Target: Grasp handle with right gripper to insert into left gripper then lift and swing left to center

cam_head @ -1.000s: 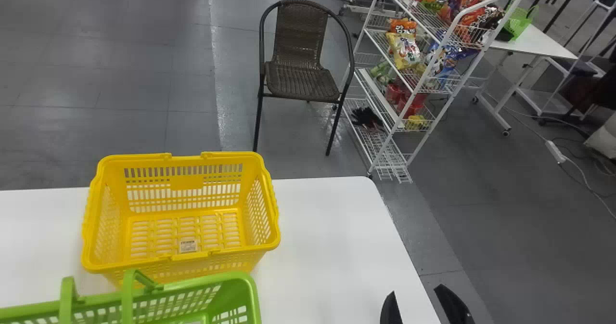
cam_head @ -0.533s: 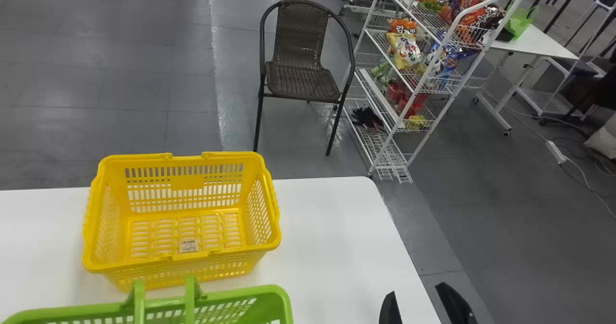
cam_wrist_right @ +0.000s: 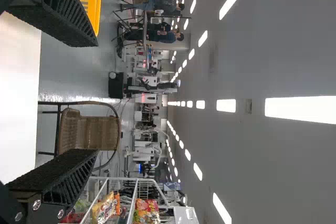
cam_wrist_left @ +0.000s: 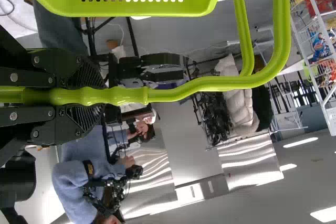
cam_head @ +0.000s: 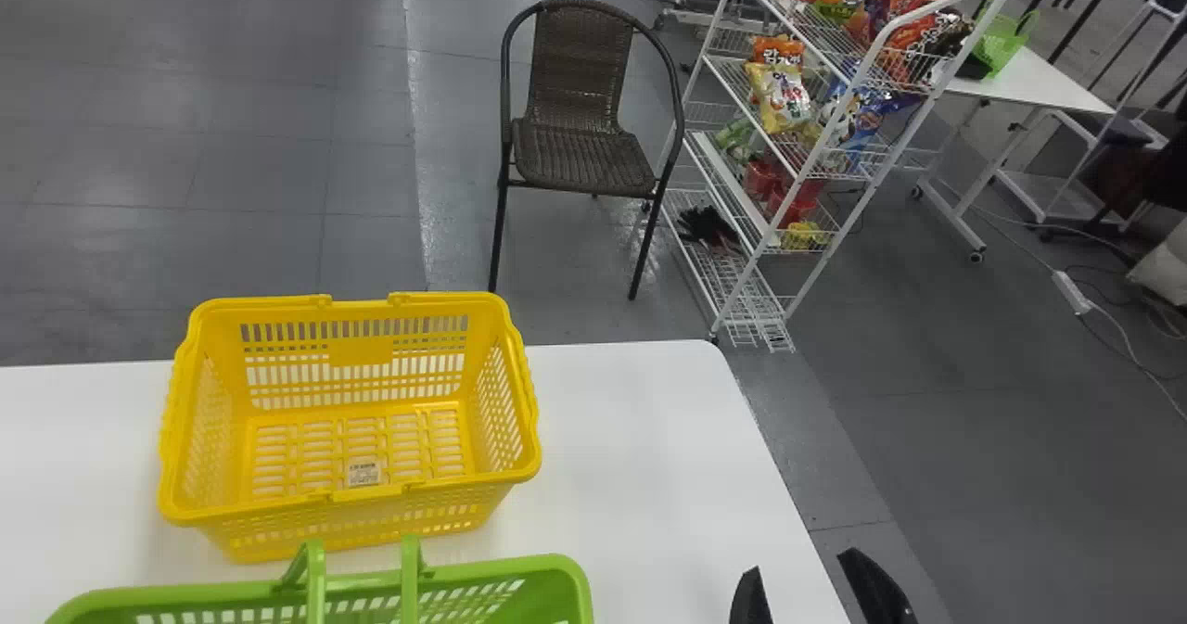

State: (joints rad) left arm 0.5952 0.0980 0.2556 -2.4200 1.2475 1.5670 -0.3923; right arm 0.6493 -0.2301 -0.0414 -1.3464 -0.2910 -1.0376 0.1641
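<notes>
basket (cam_head: 519, 566) shows at near left in the head view; a low swing might clip the yellow crate (cam_head: 445, 301) just beyond. left wrist view: left gripper (cam_wrist_left: 103, 95) clamps the handle (cam_wrist_left: 194, 86), which could roll if the basket sways. right wrist view: right gripper (cam_wrist_right: 95, 97) open and empty.

Head camera looks forward and down over the table (cam_head: 649, 439); right wrist camera faces the same chair (cam_head: 584, 153); left looks closely along the handle (cam_wrist_left: 118, 96).
</notes>
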